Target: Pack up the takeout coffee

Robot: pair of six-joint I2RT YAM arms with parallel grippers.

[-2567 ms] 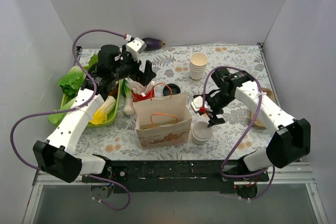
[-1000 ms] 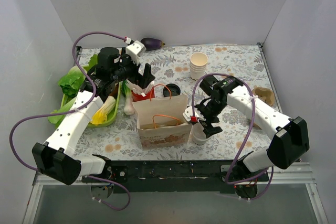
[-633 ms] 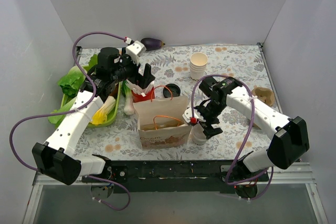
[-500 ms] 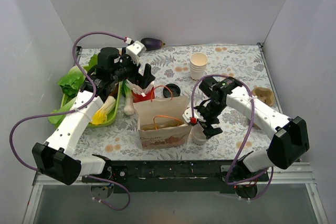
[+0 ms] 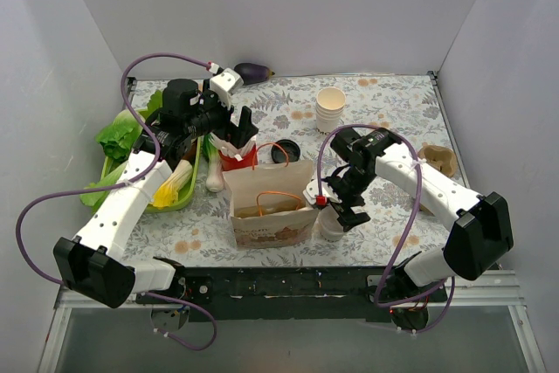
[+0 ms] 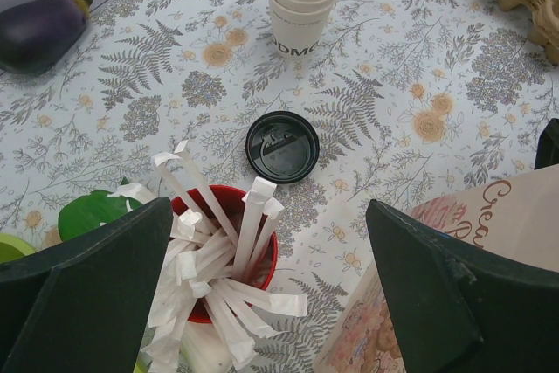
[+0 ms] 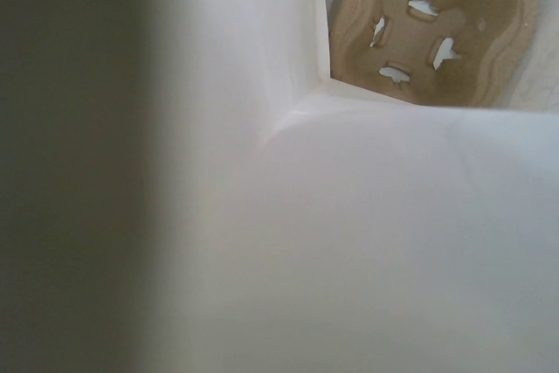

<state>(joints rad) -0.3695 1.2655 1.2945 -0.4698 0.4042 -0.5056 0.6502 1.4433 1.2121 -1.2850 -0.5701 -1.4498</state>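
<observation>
The takeout coffee [image 5: 329, 228], a cream cup with a white lid, stands on the table just right of the paper bag [image 5: 271, 216]. My right gripper [image 5: 335, 205] is low over the cup, its fingers on either side of the lid, with one side at the bag's right wall. A blurred white surface fills the right wrist view, with a brown cardboard tray [image 7: 432, 32] beyond it; the fingers do not show there. My left gripper [image 5: 234, 133] is open and empty above a red cup of wrapped straws [image 6: 218, 259]. The bag's edge [image 6: 498, 233] shows at the lower right of the left wrist view.
A stack of lidless cups [image 5: 330, 109] stands at the back and a flat black lid [image 5: 286, 151] lies behind the bag. A cardboard cup carrier [image 5: 437, 160] is on the right. A green tray [image 5: 179, 205] of vegetables lies left and an eggplant [image 5: 255, 70] lies by the back wall.
My right gripper has moved toward the front from above the cup to sit over its lid beside the bag, then nearly stopped. The left arm has not moved.
</observation>
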